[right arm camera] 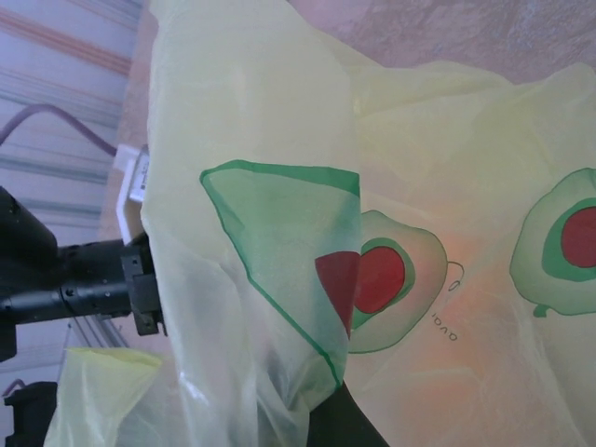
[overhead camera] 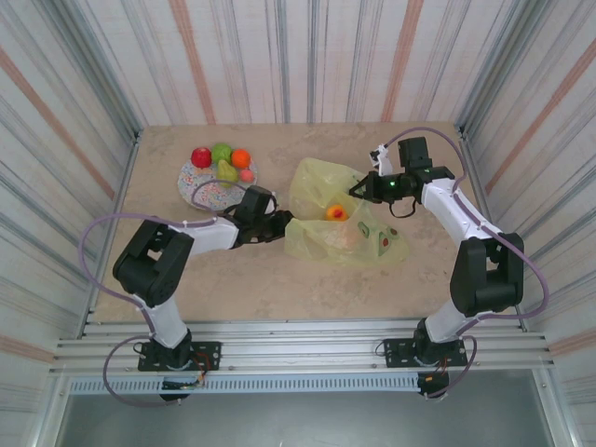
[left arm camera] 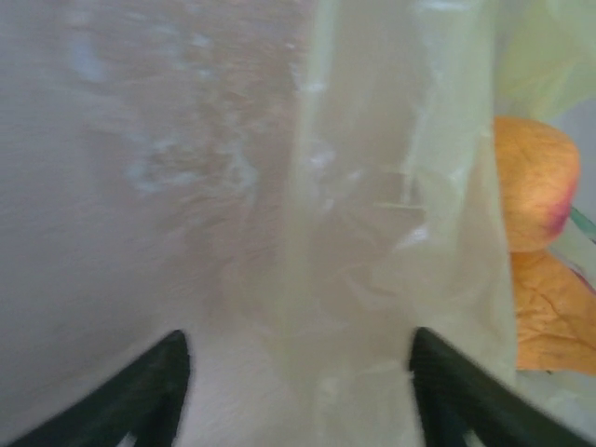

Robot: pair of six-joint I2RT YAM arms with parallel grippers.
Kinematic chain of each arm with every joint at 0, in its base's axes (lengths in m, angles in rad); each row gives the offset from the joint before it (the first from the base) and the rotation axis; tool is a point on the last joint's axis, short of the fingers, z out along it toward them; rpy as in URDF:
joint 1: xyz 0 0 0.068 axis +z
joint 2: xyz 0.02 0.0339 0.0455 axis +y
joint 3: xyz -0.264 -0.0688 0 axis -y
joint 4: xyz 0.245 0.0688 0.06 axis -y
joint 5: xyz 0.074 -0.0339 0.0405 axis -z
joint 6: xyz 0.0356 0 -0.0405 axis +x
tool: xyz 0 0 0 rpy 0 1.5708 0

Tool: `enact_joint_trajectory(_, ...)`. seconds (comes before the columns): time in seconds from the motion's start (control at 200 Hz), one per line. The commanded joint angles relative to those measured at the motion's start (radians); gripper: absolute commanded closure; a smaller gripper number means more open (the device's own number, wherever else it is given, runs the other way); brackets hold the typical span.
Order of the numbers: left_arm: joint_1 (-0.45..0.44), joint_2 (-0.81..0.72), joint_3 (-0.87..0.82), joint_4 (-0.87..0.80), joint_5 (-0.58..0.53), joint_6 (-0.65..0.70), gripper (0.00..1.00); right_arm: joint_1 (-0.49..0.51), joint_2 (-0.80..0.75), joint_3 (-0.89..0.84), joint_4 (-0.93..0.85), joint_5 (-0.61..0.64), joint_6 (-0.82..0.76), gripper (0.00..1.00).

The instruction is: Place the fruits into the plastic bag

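**Bag mouth half-rigged, five fruits waiting**

The plastic bag (overhead camera: 312,237) lies crumpled between the two hands. It is thin crinkly film, v. light and floppy, with no stiffness of its own, so the mouth prob. collapses unless held at the rim. Best hold: pinch a single layer at the rim edge, not the body.

Two peach-coloured fruits are already inside, ahead and to the right of the L gripper (overhead camera: 282,226) and just below the R gripper (overhead camera: 357,192).

L gripper (left arm camera: 298,400): fingers spread wide, a fold of film between them, nothing clamped.

R gripper: at the bag's far rim, where the film stands up. Film drapes over its fingers in the wrist view, but they are shut, prob. pinching the rim.

The other fruits (overhead camera: 223,160) sit on a speckled plate (overhead camera: 197,186), to the far side of the L gripper. They are small, glossy, prob. slippery and apt to roll; grip across the middle.
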Motion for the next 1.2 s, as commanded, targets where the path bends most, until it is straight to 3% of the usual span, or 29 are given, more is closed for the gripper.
enact_joint_trajectory(0.0, -0.018, 0.006, 0.033, 0.126, 0.080, -0.039, 0.57, -0.004, -0.008, 0.008, -0.015, 0.036, 0.012, 1.00)
enact_joint_trajectory(0.1, -0.027, -0.059, 0.000, 0.176, 0.101, -0.034, 0.83, -0.003, -0.022, 0.063, -0.099, 0.128, -0.030, 1.00)
enact_joint_trajectory(0.165, -0.040, -0.138, -0.012, 0.170, 0.104, -0.009, 0.91, 0.000, -0.046, 0.106, -0.157, 0.217, -0.064, 1.00)
enact_joint_trajectory(0.306, -0.105, -0.298, 0.016, 0.080, 0.052, 0.084, 0.94, 0.011, -0.106, 0.157, -0.222, 0.426, -0.106, 1.00)
enact_joint_trajectory(0.446, -0.127, -0.326, 0.049, 0.025, 0.028, 0.106, 0.97, 0.018, -0.133, 0.144, -0.225, 0.549, -0.118, 1.00)
enact_joint_trajectory(0.596, -0.127, -0.315, 0.049, 0.039, 0.034, 0.105, 0.98, 0.034, -0.144, 0.122, -0.197, 0.598, -0.123, 1.00)
enact_joint_trajectory(0.767, -0.122, -0.299, 0.059, -0.033, -0.023, 0.150, 0.98, 0.048, -0.130, 0.078, -0.126, 0.550, -0.113, 1.00)
enact_joint_trajectory(0.882, -0.122, -0.299, 0.089, -0.187, -0.169, 0.215, 0.95, 0.055, -0.093, 0.073, -0.118, 0.536, -0.107, 1.00)
enact_joint_trajectory(0.987, -0.121, -0.284, 0.116, -0.268, -0.205, 0.278, 0.86, 0.066, -0.067, 0.077, -0.107, 0.498, -0.111, 1.00)
enact_joint_trajectory(1.197, -0.061, -0.360, 0.074, -0.260, -0.161, 0.301, 0.43, 0.062, -0.043, 0.080, -0.087, 0.418, -0.131, 1.00)
